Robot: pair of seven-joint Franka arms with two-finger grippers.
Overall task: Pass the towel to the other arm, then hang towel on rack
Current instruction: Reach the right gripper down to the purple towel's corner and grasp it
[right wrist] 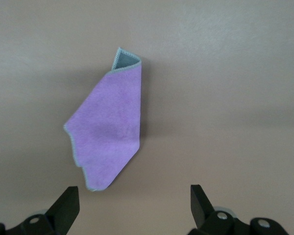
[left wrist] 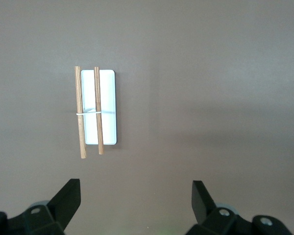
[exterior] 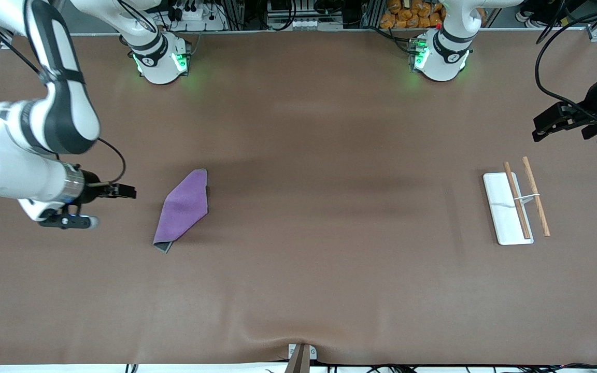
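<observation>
Here both spread, empty end effectors, right [exterior: 122,191] by towel [exterior: 183,208], left [exterior: 550,127] near rack [exterior: 515,206].

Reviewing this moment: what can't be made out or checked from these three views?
- Towel: what lies between its folds and under it; its own purple top layer hides that in the front and right wrist views.
- Rack: how high its rods stand over the base; the front and left wrist views both look down from above.
- Left gripper: its arm is cut off by the front view's edge.
</observation>
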